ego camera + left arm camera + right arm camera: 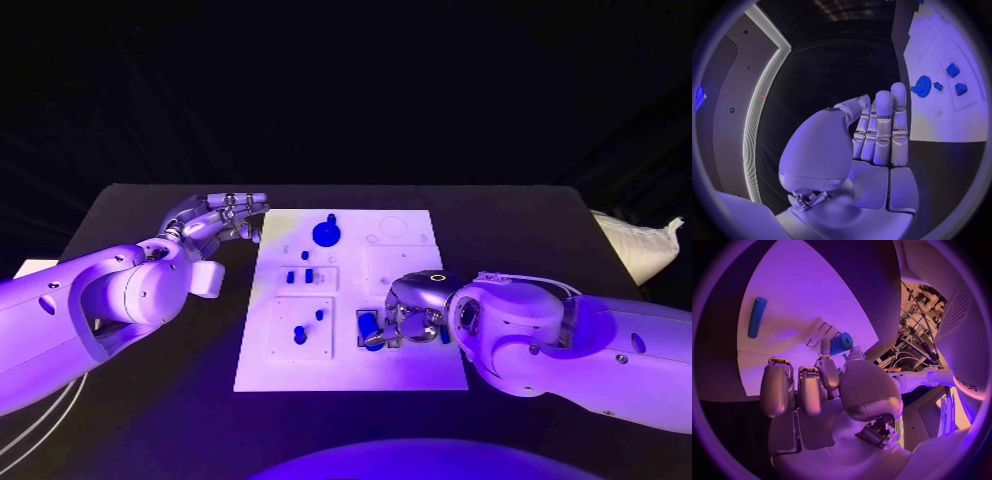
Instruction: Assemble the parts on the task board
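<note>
The white task board (411,365) lies in the middle of the black table. My right hand (411,315) rests low over its near right part and pinches a blue cylindrical part (371,329) (841,343) between thumb and fingertip, at a dark slot in the board. A second blue cylinder (756,316) lies flat on the board near its right edge. A round blue part (326,234) (922,86) stands near the board's far edge. Small blue parts (299,277) (952,69) sit in the left column. My left hand (216,218) (879,130) hovers off the board's far left corner, fingers straight, holding nothing.
Two more small blue parts (300,335) sit in the near left panel of the board. A white object (635,245) lies at the table's right edge. Bare black table (159,410) surrounds the board on all sides.
</note>
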Tool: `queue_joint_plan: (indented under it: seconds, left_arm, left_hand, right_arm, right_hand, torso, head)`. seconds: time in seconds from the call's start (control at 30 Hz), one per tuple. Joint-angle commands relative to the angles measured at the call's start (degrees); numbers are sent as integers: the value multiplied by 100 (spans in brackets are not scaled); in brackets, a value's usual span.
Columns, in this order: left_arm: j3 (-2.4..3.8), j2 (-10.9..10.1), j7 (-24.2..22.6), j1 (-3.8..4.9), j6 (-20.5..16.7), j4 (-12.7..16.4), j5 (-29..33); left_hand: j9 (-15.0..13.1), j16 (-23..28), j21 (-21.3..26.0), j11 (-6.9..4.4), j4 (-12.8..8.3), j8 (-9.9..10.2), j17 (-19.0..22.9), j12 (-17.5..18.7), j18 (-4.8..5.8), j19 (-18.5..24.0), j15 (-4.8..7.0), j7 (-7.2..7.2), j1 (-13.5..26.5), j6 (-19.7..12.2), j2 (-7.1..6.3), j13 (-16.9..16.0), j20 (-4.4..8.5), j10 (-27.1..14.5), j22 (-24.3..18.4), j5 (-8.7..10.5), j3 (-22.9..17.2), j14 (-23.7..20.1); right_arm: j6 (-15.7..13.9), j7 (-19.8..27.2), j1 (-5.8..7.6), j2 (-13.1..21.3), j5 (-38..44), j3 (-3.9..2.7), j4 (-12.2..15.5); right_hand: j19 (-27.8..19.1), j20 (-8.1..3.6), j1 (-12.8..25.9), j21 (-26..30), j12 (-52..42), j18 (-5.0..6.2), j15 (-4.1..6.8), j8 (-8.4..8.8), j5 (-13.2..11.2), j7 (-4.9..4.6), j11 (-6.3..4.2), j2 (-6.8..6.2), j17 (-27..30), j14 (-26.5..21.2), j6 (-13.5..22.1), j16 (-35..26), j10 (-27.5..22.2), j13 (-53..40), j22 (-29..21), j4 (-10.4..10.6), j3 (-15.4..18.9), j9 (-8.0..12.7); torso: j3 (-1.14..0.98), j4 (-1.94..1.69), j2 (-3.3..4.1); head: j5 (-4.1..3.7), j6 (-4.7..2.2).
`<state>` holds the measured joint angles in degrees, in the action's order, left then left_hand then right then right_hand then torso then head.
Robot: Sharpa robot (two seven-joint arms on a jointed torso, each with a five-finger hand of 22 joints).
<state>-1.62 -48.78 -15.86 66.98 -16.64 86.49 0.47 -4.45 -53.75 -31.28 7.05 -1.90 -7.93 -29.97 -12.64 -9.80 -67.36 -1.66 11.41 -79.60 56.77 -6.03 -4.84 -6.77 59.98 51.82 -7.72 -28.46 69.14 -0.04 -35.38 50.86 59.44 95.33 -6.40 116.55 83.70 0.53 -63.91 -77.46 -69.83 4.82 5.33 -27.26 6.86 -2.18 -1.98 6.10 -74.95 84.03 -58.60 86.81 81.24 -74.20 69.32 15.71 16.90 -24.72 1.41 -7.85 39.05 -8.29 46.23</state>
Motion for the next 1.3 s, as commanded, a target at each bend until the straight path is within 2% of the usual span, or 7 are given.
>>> queue_joint_plan:
  seconds: [0.03,0.27,0.5,0.83,0.93,1.13,1.3]
  left_arm:
    - [2,7,-13,1,108,4,-29]
    - [2,13,-6,1,111,6,-30]
    - [2,14,6,1,116,7,-55]
    - [2,16,19,1,124,5,-62]
    - [2,18,21,1,126,5,-63]
    - [2,23,29,1,132,5,-65]
    - [2,23,34,1,132,-1,-42]
  left_hand:
    - [6,-23,21,8,-38,-34,7,-35,-65,-9,4,3,28,-34,-2,10,-28,-37,-9,-21,1,-51]
    - [6,-23,21,8,-38,-34,7,-35,-65,-9,4,3,28,-34,-2,10,-28,-37,-9,-21,1,-51]
    - [6,-23,21,8,-38,-34,7,-35,-65,-9,4,3,28,-34,-2,10,-28,-37,-9,-21,1,-51]
    - [6,-23,21,8,-38,-34,7,-35,-65,-9,4,3,28,-34,-2,10,-28,-37,-9,-21,1,-51]
    - [6,-23,21,8,-38,-34,7,-35,-65,-9,4,3,28,-34,-2,10,-28,-37,-9,-21,1,-51]
    - [7,-23,22,9,-47,-39,12,-44,-65,-8,4,4,23,-37,2,10,-27,-42,-8,-21,-3,-55]
    - [7,-23,22,9,-47,-39,12,-44,-65,-8,4,4,23,-37,2,10,-27,-42,-8,-21,-3,-55]
  right_arm:
    - [81,34,-4,-29,-29,-2,-36]
    - [49,22,-4,-167,25,-1,-197]
    - [54,23,-4,-317,55,2,-374]
    - [89,33,-5,-359,33,3,-410]
    - [98,35,-5,-370,28,4,-429]
    - [77,34,-8,-412,55,8,-509]
    - [-132,65,-14,-386,50,10,-476]
  right_hand:
    - [36,-18,-100,-25,6,-77,33,21,34,0,3,37,-1106,511,-57,35,40,-2,12,-24,-14,-8]
    - [28,-18,-145,-11,-25,-72,34,22,45,4,0,143,-1070,503,-69,8,61,-35,-8,15,-45,-17]
    - [25,-19,-137,-5,-40,-70,34,21,47,4,-1,149,-1056,500,-71,-2,68,-48,-18,27,-40,-19]
    - [22,-19,-171,-2,-39,-69,35,24,35,5,-2,81,-1057,501,-71,-3,71,-53,-20,14,2,-24]
    - [18,-20,-317,1,-29,-68,36,29,9,5,-2,25,-1054,500,-69,-6,69,-55,-22,-65,2,-31]
    - [10,-19,-674,11,-7,-66,33,37,-328,-3,3,-22,-1045,498,-65,-16,65,-61,-30,-287,-47,-50]
    - [8,-14,-515,15,9,-66,28,45,-356,-8,9,-87,-1042,498,-66,-20,63,-61,-31,-182,69,-56]
  torso:
    - [2,4,2]
    - [-2,-9,9]
    - [-2,-1,1]
    - [-3,14,-2]
    - [-2,13,0]
    - [-2,4,0]
    - [-5,11,-3]
  head:
    - [4,3]
    - [0,-4]
    - [14,5]
    - [9,7]
    - [1,10]
    - [-19,9]
    - [-30,8]
